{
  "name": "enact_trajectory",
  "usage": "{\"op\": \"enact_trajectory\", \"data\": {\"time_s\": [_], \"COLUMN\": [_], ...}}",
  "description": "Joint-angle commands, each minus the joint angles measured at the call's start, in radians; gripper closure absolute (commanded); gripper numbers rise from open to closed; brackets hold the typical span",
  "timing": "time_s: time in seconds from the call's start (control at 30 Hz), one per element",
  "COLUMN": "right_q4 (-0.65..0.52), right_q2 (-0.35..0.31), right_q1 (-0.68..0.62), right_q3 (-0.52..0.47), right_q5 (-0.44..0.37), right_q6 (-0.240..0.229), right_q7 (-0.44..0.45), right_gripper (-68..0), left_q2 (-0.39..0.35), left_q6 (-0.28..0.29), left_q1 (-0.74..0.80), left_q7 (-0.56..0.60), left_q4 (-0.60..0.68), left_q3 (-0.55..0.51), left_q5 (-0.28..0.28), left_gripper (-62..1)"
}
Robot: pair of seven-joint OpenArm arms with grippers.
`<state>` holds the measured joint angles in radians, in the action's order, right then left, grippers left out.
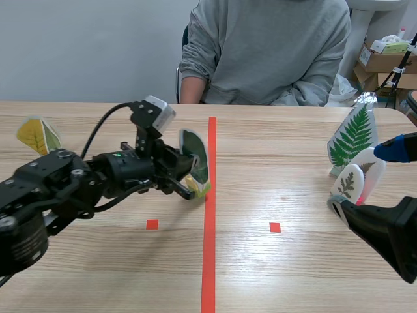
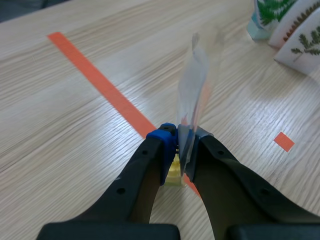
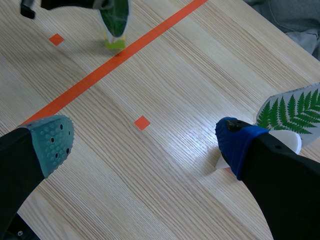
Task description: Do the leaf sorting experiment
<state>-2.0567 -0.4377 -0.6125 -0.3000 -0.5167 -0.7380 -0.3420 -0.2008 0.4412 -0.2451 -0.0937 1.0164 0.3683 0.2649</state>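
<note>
Held upright in the air with its small yellow base, the laminated green leaf card has its long axis vertical, tip up, edge-on to the left wrist camera, right beside the orange-red centre line on the table. The left gripper is clamped on the card's lower part, 1 pad on each face. The right gripper hovers with its 2 fingers wide apart near the fern card and a smaller white leaf card; a yellow leaf card stands at the far left.
</note>
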Motion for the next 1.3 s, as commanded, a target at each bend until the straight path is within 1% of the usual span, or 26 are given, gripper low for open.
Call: {"op": "enact_trajectory", "data": {"time_s": [0.0, 0.17, 0.3, 0.4, 0.5, 0.57, 0.63, 0.7, 0.73, 0.87, 0.93, 1.03, 1.1, 1.27], "right_q4": [0.003, 0.003, 0.003, 0.003, 0.003, 0.003, 0.003, 0.003, 0.003, 0.003, 0.003, 0.003, 0.003, 0.003], "right_q2": [0.000, 0.000, 0.000, 0.000, 0.000, 0.000, 0.000, 0.000, 0.000, 0.000, 0.000, 0.000, 0.000, 0.000], "right_q1": [0.009, 0.009, 0.009, 0.009, 0.009, 0.009, 0.009, 0.009, 0.009, 0.009, 0.009, 0.009, 0.009, 0.009], "right_q3": [-0.003, -0.003, -0.003, -0.003, -0.003, -0.003, -0.003, -0.003, -0.003, -0.003, -0.003, -0.003, -0.003, -0.003], "right_q5": [-0.007, -0.007, -0.007, -0.007, -0.007, -0.007, -0.007, -0.007, -0.007, -0.007, -0.007, -0.007, -0.007, -0.007], "right_q6": [-0.008, -0.008, -0.008, -0.008, -0.008, -0.008, -0.008, -0.008, -0.008, -0.008, -0.008, -0.008, -0.008, -0.008], "right_q7": [0.014, 0.014, 0.014, 0.014, 0.014, 0.014, 0.014, 0.010, 0.010, 0.008, 0.007, 0.006, 0.003, -0.005], "right_gripper": [-57.8, -57.8, -57.8, -57.8, -57.8, -57.8, -57.8, -57.8, -57.8, -57.8, -57.8, -57.8, -57.8, -57.8], "left_q2": [-0.013, -0.033, -0.032, -0.032, -0.033, -0.034, -0.043, -0.060, -0.070, -0.106, -0.116, -0.131, -0.139, -0.147], "left_q6": [0.001, 0.001, 0.022, 0.022, 0.013, -0.011, -0.037, -0.087, -0.102, -0.143, -0.161, -0.174, -0.194, -0.200], "left_q1": [0.052, 0.220, 0.336, 0.397, 0.430, 0.434, 0.428, 0.409, 0.397, 0.340, 0.308, 0.262, 0.240, 0.211], "left_q7": [0.016, 0.017, 0.019, 0.027, 0.047, 0.051, 0.074, 0.083, 0.091, 0.110, 0.123, 0.132, 0.143, 0.158], "left_q4": [0.078, 0.232, 0.307, 0.327, 0.326, 0.323, 0.306, 0.273, 0.252, 0.146, 0.091, 0.018, -0.023, -0.085], "left_q3": [-0.042, -0.199, -0.320, -0.393, -0.465, -0.507, -0.531, -0.540, -0.541, -0.549, -0.562, -0.573, -0.573, -0.573], "left_q5": [0.025, 0.044, 0.109, 0.137, 0.136, 0.135, 0.120, 0.108, 0.108, 0.105, 0.092, 0.081, 0.074, 0.074], "left_gripper": [-4.0, -4.0, -4.0, -4.0, -4.0, -4.0, -4.0, -4.0, -4.0, -4.0, -4.0, -4.0, -4.0, -4.0]}}
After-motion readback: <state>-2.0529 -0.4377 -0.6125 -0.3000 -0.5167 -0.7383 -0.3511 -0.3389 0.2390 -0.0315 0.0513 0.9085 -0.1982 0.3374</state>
